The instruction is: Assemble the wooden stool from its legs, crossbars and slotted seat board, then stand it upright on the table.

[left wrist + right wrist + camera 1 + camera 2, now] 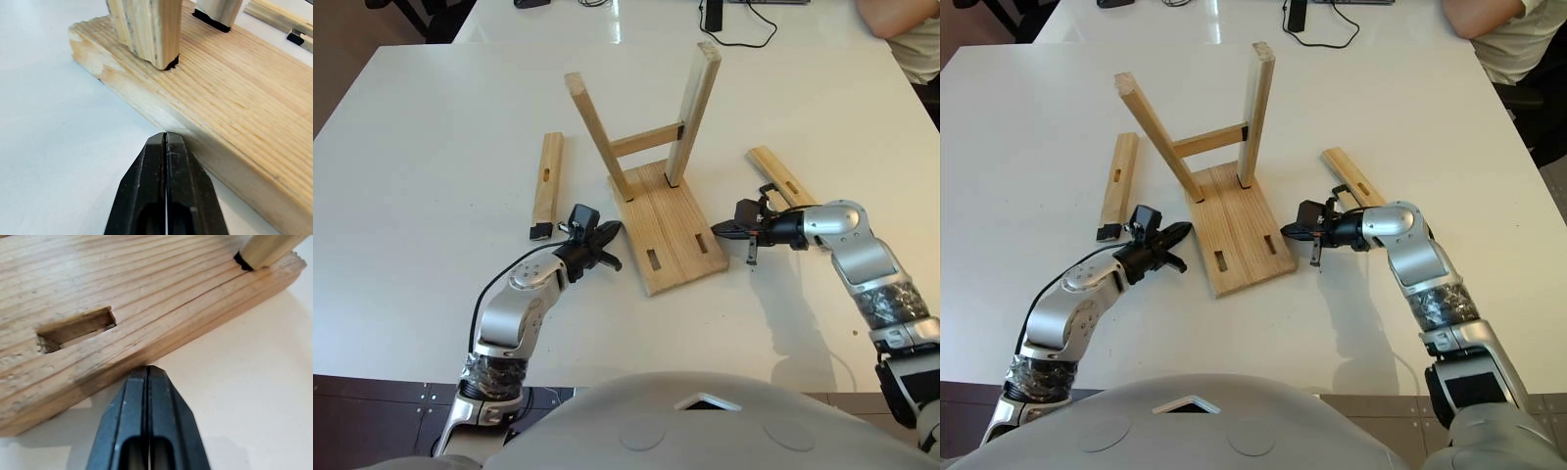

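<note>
The slotted seat board (677, 217) lies flat on the white table. Two legs stand in its far slots, one leaning left (597, 137) and one nearly upright (693, 113), joined by a crossbar (646, 140). Its two near slots (653, 258) (76, 328) are empty. One loose leg (546, 181) lies to the board's left, another (781, 176) to its right. My left gripper (165, 134) is shut with nothing in it, its tips at the board's left edge (161, 115). My right gripper (146, 367) is also shut and bare, its tips against the board's right edge (161, 340).
A second white table (636, 24) adjoins at the back, with cables and dark devices (713, 14) on it. Bare tabletop (421, 186) spreads to the left, to the right and in front of the board.
</note>
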Action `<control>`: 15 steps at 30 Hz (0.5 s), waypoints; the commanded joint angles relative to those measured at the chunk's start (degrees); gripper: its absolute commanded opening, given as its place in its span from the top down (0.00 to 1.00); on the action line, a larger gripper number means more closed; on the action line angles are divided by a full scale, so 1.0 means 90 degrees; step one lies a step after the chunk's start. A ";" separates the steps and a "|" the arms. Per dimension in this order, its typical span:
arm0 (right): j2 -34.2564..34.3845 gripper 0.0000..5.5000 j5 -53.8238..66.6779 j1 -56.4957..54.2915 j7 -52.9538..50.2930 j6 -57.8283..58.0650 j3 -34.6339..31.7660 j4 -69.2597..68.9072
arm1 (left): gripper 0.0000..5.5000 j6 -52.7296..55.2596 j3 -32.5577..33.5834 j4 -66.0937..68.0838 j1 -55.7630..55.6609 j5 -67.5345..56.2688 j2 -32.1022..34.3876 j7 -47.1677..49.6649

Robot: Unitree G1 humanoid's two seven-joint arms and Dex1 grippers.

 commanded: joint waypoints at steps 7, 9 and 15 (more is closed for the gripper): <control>0.0908 1.00 -0.0327 0.0108 -0.1665 0.0838 0.0049 -0.0504 | 1.00 -0.0148 0.0541 0.1191 -0.1420 -0.0177 -0.0348 -0.0069; 0.0882 1.00 -0.0238 0.0021 -0.1759 0.0873 -0.0167 -0.0463 | 1.00 -0.0105 0.0640 0.1075 -0.1331 -0.0229 -0.0342 -0.0054; 0.0561 1.00 -0.0094 0.0012 -0.2150 0.0610 -0.1074 -0.0458 | 1.00 0.0054 0.0907 0.0631 -0.0857 -0.0348 -0.0462 0.0242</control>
